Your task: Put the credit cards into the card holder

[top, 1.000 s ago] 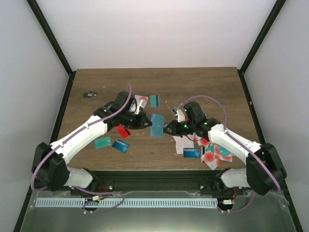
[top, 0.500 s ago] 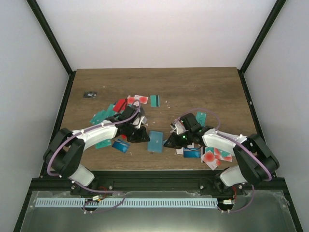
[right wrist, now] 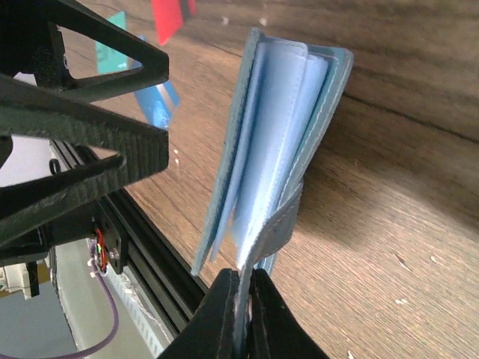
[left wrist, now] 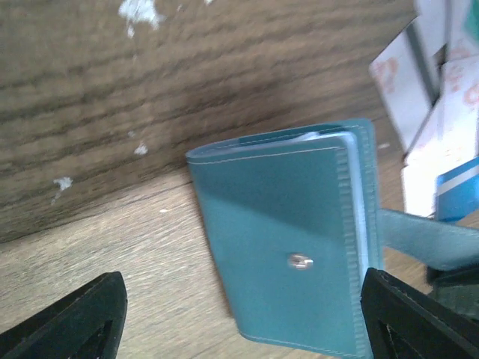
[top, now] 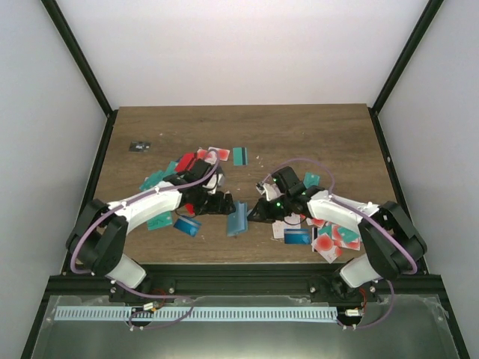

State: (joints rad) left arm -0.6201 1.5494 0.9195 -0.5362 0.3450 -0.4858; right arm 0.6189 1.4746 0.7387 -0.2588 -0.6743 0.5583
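The card holder (top: 238, 219) now sits closer to the near edge of the table (top: 314, 134) than a second ago. It hangs from the right gripper, splayed open like a book. The left gripper (top: 229, 206) and right gripper (top: 253, 215) have drawn back with it, and the left arm's retreat uncovers teal cards (top: 153, 180) and a red card (top: 187, 161).
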